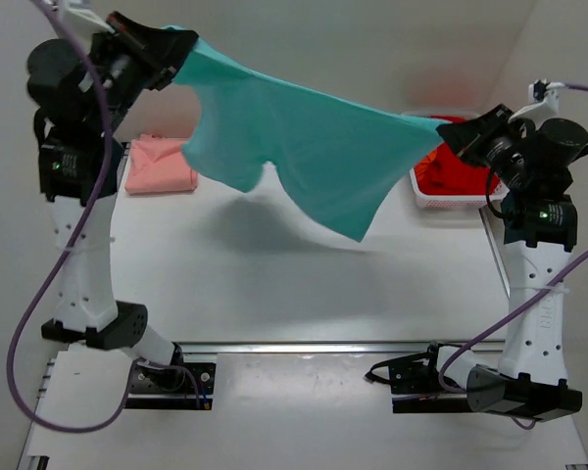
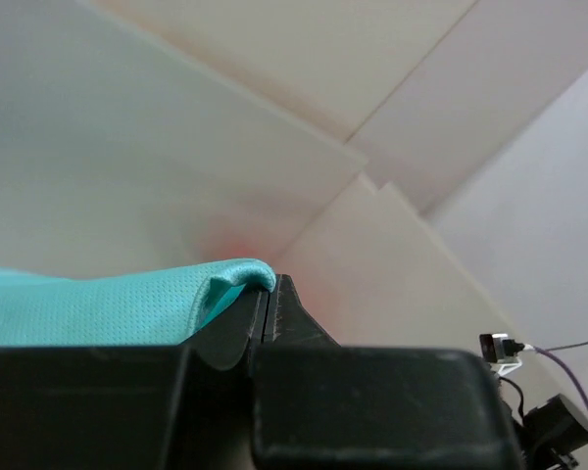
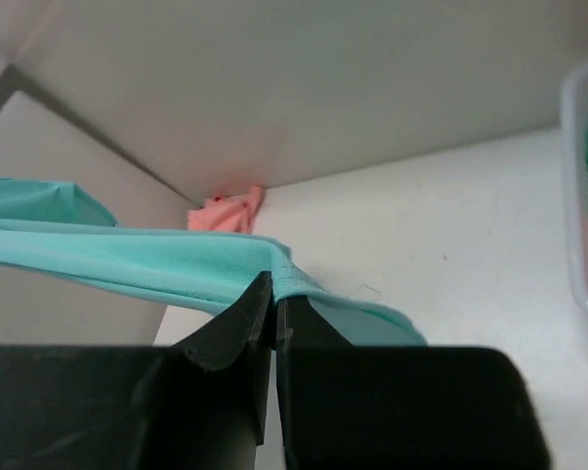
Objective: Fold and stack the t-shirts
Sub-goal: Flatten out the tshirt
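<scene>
soft teal t-shirt stretched in air over white desk, left claw and right claw each pinching an end. white plastic basket holds red cloth. folded salmon pink shirt lies far left.

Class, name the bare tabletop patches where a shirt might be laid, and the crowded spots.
Free: the white table's broad middle and near strip, under the held teal cloth shirt, between the folded salmon pink shirt and white plastic basket. Crowded: those two far corners.

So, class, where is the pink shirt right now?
In the top view, the pink shirt lies far left on the table, beside the left arm, left of the hanging teal shirt.
</scene>
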Tool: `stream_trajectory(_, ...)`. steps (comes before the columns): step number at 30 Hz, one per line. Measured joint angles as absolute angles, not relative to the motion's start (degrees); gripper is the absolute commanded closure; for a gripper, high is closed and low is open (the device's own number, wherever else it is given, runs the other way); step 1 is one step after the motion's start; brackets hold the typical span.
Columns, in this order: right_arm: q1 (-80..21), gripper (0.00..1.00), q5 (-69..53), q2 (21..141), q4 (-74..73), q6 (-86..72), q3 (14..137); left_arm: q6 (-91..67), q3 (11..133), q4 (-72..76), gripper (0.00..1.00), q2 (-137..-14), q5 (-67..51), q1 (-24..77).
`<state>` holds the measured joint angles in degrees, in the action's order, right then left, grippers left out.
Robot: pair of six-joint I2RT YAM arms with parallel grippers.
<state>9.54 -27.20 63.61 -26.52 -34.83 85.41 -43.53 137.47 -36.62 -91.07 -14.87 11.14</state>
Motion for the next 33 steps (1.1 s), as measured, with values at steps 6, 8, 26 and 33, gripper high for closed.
stream_trajectory(6, 13.4, 1.0, -34.8, 64.0, -18.5, -36.1, 93.3, -46.7, 135.2, -32.4, 1.0, -83.8, -14.0, 10.0)
stream_trajectory(8, 14.8, 1.0, -36.4, 63.5, -16.4, -37.3, 93.9, -47.5, 135.0, -31.7, 1.0, -83.4, -14.1, 9.8)
stream_trajectory(26, 3.5, 1.0, -38.3, 90.9, -17.3, -38.9, 97.9, -44.9, 136.5, -37.9, 1.0, -114.5, -19.7, 5.6)
stream_trajectory(33, 3.6, 1.0, -39.6, 112.7, -19.5, -40.4, 121.3, -43.5, 138.1, -37.3, 1.0, -119.5, -16.5, 1.7)
